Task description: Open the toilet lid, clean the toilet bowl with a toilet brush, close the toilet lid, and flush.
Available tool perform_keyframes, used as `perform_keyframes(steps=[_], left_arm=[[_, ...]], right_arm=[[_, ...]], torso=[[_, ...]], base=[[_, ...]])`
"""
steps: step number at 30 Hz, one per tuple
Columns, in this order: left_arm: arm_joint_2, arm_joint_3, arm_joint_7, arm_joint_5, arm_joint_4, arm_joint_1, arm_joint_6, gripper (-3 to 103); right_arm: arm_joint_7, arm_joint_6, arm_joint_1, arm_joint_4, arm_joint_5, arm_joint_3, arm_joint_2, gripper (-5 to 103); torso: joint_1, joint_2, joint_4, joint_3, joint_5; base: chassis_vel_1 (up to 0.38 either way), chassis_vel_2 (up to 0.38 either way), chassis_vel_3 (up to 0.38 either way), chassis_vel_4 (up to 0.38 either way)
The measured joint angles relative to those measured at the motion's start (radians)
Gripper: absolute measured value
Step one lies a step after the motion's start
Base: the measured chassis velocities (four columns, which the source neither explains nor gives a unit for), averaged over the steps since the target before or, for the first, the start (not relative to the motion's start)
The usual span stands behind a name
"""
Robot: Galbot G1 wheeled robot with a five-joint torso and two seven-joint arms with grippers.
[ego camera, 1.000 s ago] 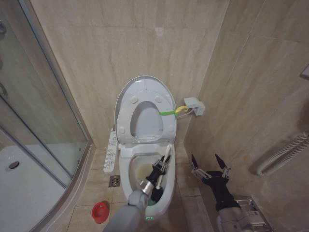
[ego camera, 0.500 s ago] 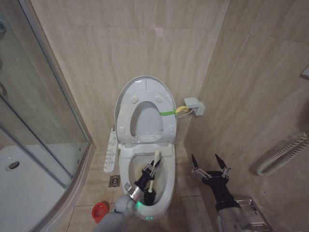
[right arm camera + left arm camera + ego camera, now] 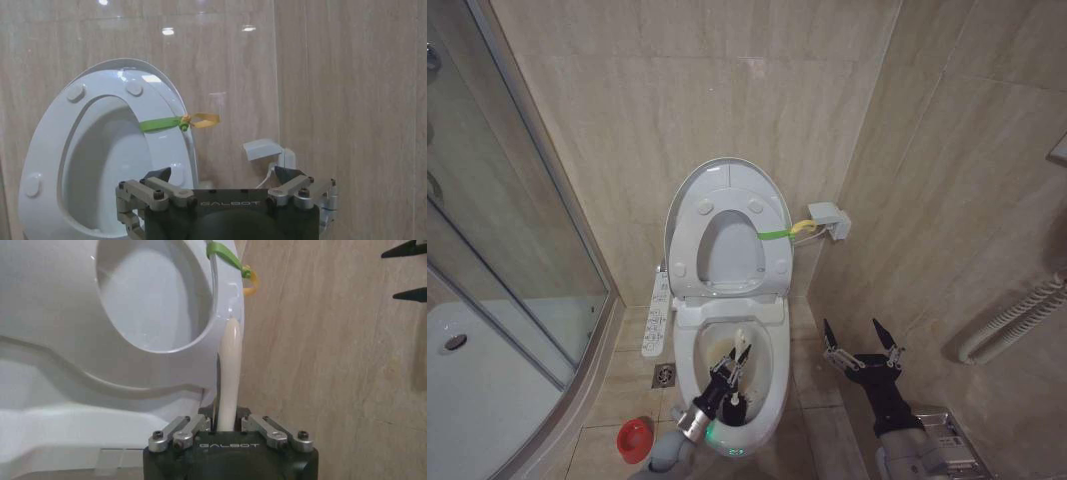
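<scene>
Scrubbing stage under way; closing and flushing outstanding.

Left to right: red holder cup (image 3: pixel 635 437) stands empty on the floor. Left pincer (image 3: pixel 729 372) is pinching the toilet brush (image 3: pixel 738 352) handle, brush head down inside the toilet bowl (image 3: pixel 772 385), whose inside looks yellowish-stained. Toilet lid (image 3: pixel 727 176) stands raised against the wall. Right pincer (image 3: pixel 861 345) hangs spread beside the toilet, holding nothing.

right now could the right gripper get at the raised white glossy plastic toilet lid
Probably yes. The right gripper hangs open beside the bowl, and nothing stands between it and the upright toilet lid; the left gripper is low, holding the brush.
</scene>
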Motion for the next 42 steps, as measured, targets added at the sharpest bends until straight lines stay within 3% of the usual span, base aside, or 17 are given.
perform_keyframes(steps=[8, 10, 12, 15, 42], left_arm=[[0.035, -0.053, -0.007, 0.013, -0.058, 0.111, 0.008, 20], [0.037, -0.061, -0.009, 0.015, -0.070, 0.132, 0.009, 20], [0.043, -0.080, -0.009, 0.017, -0.098, 0.163, 0.009, 20], [0.046, -0.094, -0.010, 0.018, -0.121, 0.197, 0.008, 20], [0.080, -0.101, -0.032, -0.011, -0.242, 0.237, 0.015, 20]], right_arm=[[0.000, 0.000, 0.000, 0.000, 0.000, 0.000, 0.000, 100], [0.000, 0.000, 0.000, 0.000, 0.000, 0.000, 0.000, 100], [0.000, 0.000, 0.000, 0.000, 0.000, 0.000, 0.000, 100], [0.000, 0.000, 0.000, 0.000, 0.000, 0.000, 0.000, 100], [0.000, 0.000, 0.000, 0.000, 0.000, 0.000, 0.000, 100]], torso=[[0.000, 0.000, 0.0002, 0.001, 0.0001], [0.000, -0.001, 0.0016, 0.001, -0.0002], [0.000, -0.001, -0.0001, 0.000, 0.0000], [0.000, -0.001, 0.0003, 0.001, -0.0001], [0.000, 0.000, 0.0000, 0.000, -0.0001]], base=[[0.000, 0.000, 0.000, 0.000], [0.000, 0.000, 0.000, 0.000], [0.054, 0.008, 0.000, 0.022], [0.000, 0.000, 0.000, 0.000], [0.000, 0.000, 0.000, 0.000]])
